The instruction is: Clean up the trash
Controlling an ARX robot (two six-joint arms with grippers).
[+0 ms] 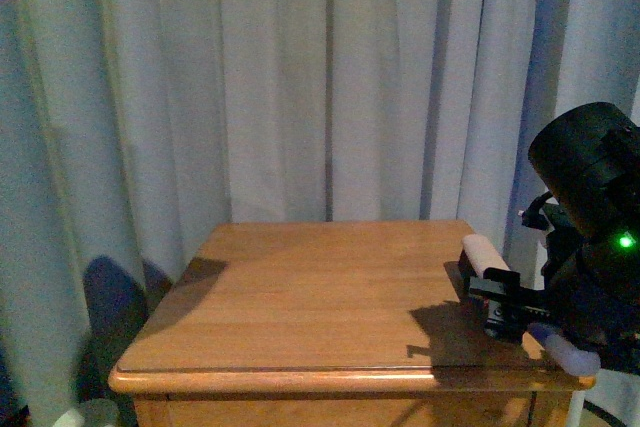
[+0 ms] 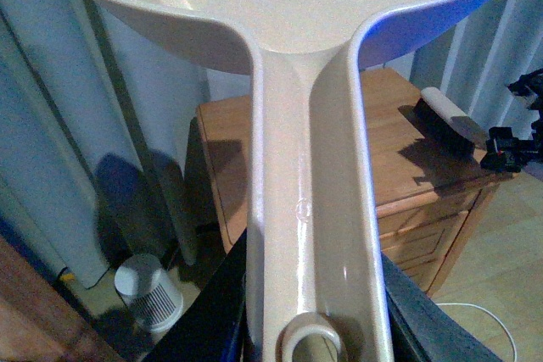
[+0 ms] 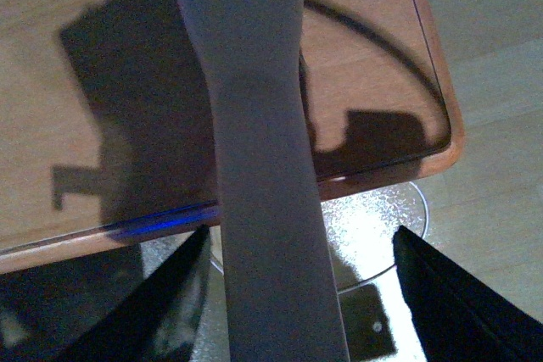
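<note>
Front view first: a honey-coloured wooden cabinet (image 1: pixel 300 287) stands before pale grey pleated curtains (image 1: pixel 300 77). At its right edge the right gripper (image 1: pixel 510 307) holds a hand brush with a pale handle and dark bristles (image 1: pixel 485 252). The brush head lies over the tabletop's right side and casts a shadow on the wood. A green light (image 1: pixel 625 241) glows on the black arm above.

The right wrist view looks straight down that brush (image 3: pixel 254 125), which runs up the middle of the picture between the two dark fingers (image 3: pixel 170 303) of the right gripper (image 3: pixel 301 294). A gap shows beside the handle here and the point of contact is out of frame, so it's the front view that shows the brush being carried. This view shows the cabinet's (image 3: pixel 102 6) rounded corner and a loop of thin white cable on the floor below it.

Over to the left wrist view: the left gripper (image 2: pixel 318 328) is clamped snugly on the long handle of a pale glossy plastic dustpan (image 2: pixel 305 167), with a dark finger on each side. The pan is held high, facing the cabinet (image 2: pixel 424 218), whose drawers show only from here. The brush (image 2: pixel 445 112) and right gripper (image 2: pixel 513 137) sit at its far corner. A small white ribbed cylinder (image 2: pixel 148 294) stands on the floor, barely peeking into the front view (image 1: pixel 85 412).

The crumpled white wad of trash: I cannot place it from any of these angles.
</note>
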